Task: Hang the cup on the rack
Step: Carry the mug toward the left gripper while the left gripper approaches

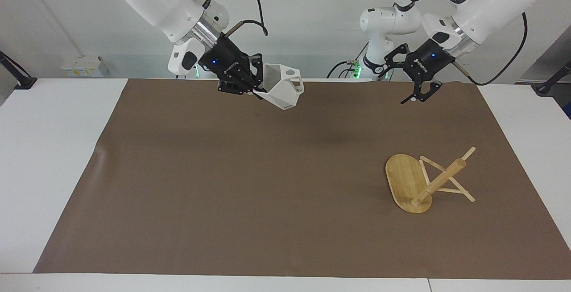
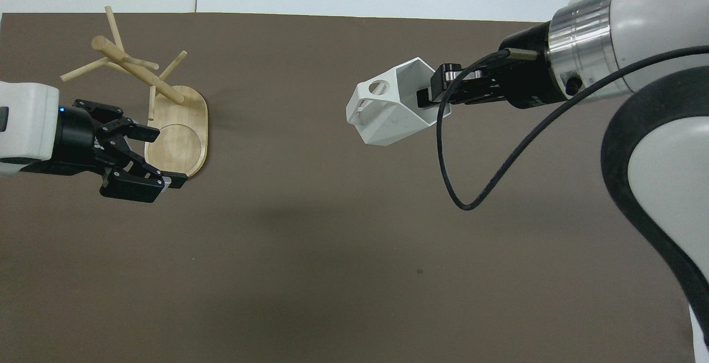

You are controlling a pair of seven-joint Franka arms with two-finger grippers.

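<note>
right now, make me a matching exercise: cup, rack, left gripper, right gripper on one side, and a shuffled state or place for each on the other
Things:
1. cup
2. rack
3. left gripper
4. right gripper

States or places:
A. open and holding nothing, up in the air
B. standing on the brown mat toward the left arm's end of the table
C. shut on the rim of a white mug
D. tilted in the air, carried over the mat

Pairs: 1-D, 2-B, 3-A, 4-C
</note>
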